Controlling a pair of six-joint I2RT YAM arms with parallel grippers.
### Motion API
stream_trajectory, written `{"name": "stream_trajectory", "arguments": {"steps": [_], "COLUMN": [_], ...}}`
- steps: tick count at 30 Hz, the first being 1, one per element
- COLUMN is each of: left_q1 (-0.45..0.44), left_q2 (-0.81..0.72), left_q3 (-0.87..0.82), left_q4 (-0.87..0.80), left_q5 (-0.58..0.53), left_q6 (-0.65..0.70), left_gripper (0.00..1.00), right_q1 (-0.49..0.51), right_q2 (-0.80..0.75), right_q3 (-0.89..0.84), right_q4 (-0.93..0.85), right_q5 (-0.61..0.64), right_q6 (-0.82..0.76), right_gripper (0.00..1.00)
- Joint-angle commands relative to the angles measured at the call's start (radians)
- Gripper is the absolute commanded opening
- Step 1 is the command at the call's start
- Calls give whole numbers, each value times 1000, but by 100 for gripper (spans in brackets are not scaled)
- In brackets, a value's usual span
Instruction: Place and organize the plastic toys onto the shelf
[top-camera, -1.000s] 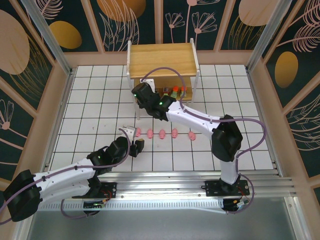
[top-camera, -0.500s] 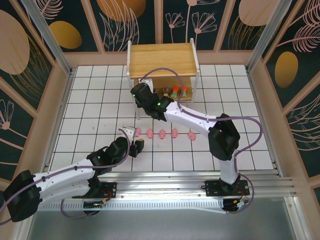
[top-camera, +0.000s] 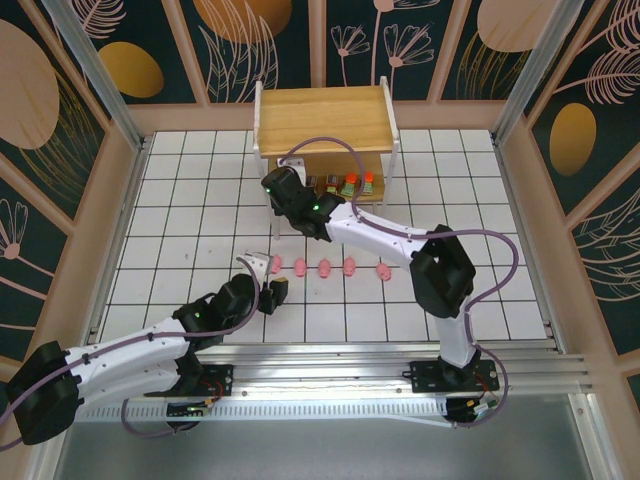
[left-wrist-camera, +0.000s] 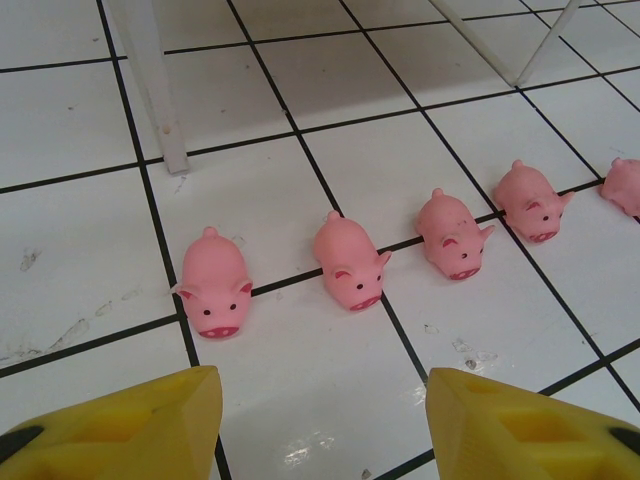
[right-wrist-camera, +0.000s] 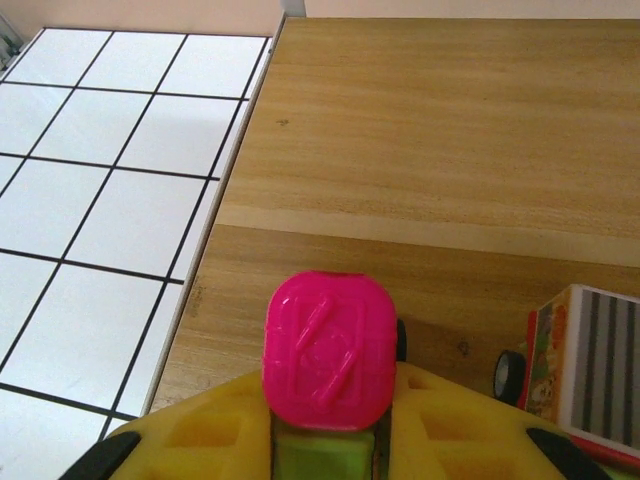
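The right fingers (right-wrist-camera: 200, 435) pinch a pink-topped toy (right-wrist-camera: 325, 362) by its green base over the lower board of the shelf (right-wrist-camera: 450, 150), near a striped toy (right-wrist-camera: 585, 360) standing there, while the left fingers (left-wrist-camera: 120, 425), spread apart, hover over the worktop (left-wrist-camera: 90, 120) facing five pigs (left-wrist-camera: 348, 260) in a row.

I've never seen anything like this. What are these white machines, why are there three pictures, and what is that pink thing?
They are two robot arms bolted to a tiled table. One picture looks down from above; the other two come from a small camera on each wrist. The left hand is open and faces a row of pink pigs on the tiles. The right hand is at the wooden shelf, gripping a pink-topped block over a board, beside another small toy.
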Motion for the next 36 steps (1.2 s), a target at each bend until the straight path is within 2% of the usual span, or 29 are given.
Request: {"name": "stream_trajectory", "arguments": {"steps": [1,7,18,36], "left_q1": [-6,-6,-6,-6], "left_q2": [-14,-11,-8,-3], "left_q3": [-14,-14,-13,-11], "left_q4": [21,21,22,23], "left_q5": [1,1,-2,-5], "left_q6": [12,12,10,10], "left_gripper": [56,56,57,57], "right_q1": [-6,-6,-6,35], "right_q2": [23,12,-16,-127], "right_q3": [15,16,10,-71], "right_q4": [1,2,5,22], "right_q5": [-5,-7,6,34], "right_q6": [-6,-11,-20,-12], "right_gripper": [28,35,39,39]}}
